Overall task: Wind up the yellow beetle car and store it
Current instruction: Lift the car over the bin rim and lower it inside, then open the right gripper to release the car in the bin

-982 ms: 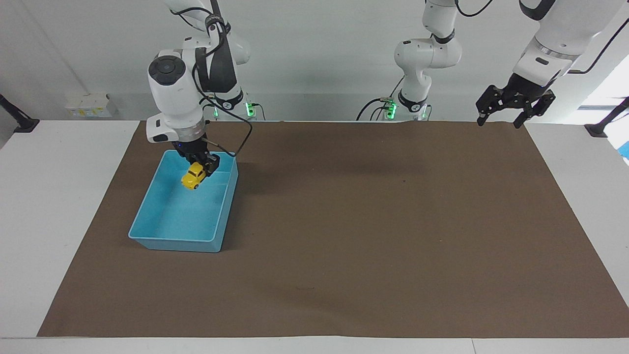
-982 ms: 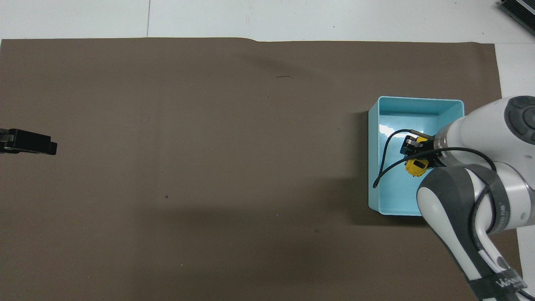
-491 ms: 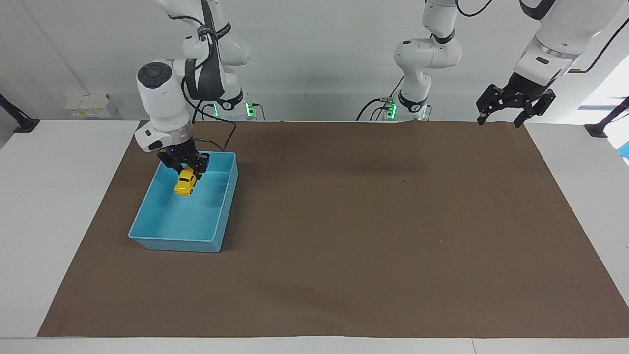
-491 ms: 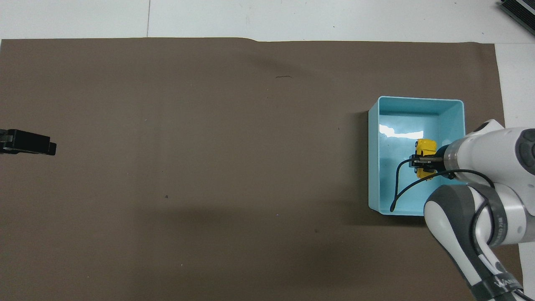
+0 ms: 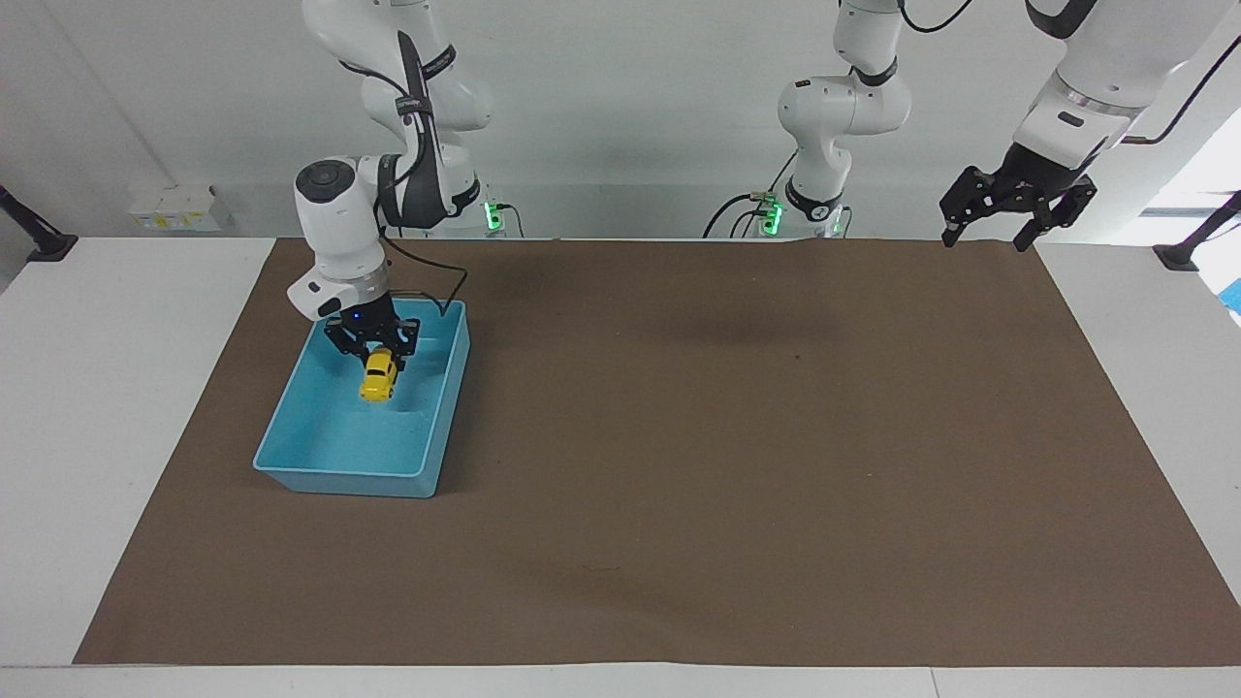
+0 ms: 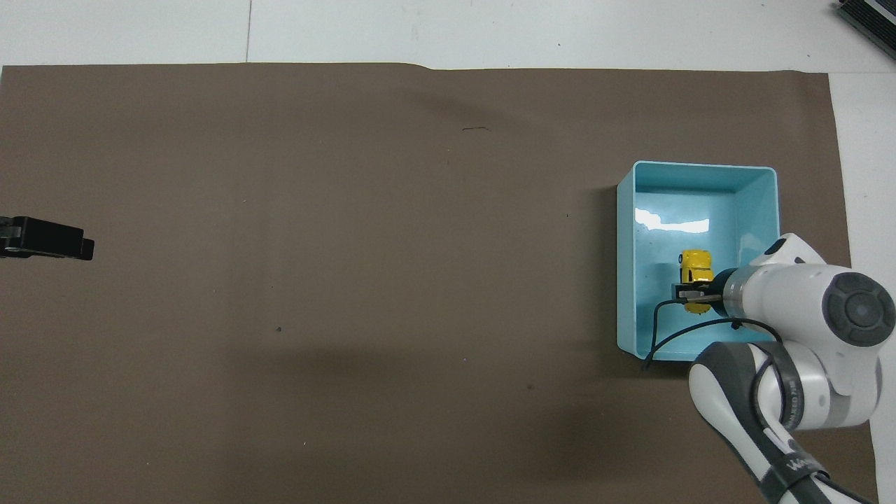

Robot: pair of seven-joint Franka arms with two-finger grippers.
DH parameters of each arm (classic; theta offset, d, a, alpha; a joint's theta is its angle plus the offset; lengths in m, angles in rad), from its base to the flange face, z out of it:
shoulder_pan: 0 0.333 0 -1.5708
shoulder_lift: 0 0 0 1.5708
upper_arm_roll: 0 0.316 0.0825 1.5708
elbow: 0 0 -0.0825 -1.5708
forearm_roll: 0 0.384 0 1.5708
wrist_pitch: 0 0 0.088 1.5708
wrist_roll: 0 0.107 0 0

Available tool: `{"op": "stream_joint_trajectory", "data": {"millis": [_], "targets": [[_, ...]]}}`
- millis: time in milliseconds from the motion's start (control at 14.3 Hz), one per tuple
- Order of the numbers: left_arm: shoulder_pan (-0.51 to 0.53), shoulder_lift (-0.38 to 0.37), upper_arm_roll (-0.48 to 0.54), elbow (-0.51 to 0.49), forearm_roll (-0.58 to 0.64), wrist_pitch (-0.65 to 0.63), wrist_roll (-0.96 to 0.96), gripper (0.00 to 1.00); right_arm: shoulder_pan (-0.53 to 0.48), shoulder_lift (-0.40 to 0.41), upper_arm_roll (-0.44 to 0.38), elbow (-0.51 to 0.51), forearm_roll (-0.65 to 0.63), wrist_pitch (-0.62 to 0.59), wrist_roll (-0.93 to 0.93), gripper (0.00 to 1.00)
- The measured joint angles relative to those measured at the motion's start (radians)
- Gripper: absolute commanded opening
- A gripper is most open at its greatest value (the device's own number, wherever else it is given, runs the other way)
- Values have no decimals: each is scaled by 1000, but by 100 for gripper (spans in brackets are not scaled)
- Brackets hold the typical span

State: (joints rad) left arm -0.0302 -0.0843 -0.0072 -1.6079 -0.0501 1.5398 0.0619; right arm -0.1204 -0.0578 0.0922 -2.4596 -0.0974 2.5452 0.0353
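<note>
One view is taken from high across the table (image 5: 116,407), facing the robots and tilted down; both arm bases and the wall are taken in, with the brown mat (image 5: 737,456) seen nearly whole from some way off. The other is taken from high above the robots' end, aimed forward and steeply down, so the mat (image 6: 350,245) fills it. The mat and the blue bin (image 5: 291,463) (image 6: 625,280) are shared by both, shown half a turn apart, at opposite sides
</note>
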Motion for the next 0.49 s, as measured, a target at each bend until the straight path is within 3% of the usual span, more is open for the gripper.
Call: {"op": "stream_joint_trajectory", "data": {"millis": [70, 210, 280, 491], "targets": [[0, 0, 0, 0, 0, 0, 0, 100, -3, 9, 0, -20, 0, 34, -2, 13], [0, 0, 0, 0, 0, 0, 0, 100, -4, 24, 0, -39, 0, 71, -3, 93], [0, 0, 0, 0, 0, 0, 0, 100, -4, 29, 1, -40, 0, 73, -5, 100], [0, 0, 0, 0, 0, 0, 0, 100, -4, 30, 1, -29, 0, 73, -25, 100]]}}
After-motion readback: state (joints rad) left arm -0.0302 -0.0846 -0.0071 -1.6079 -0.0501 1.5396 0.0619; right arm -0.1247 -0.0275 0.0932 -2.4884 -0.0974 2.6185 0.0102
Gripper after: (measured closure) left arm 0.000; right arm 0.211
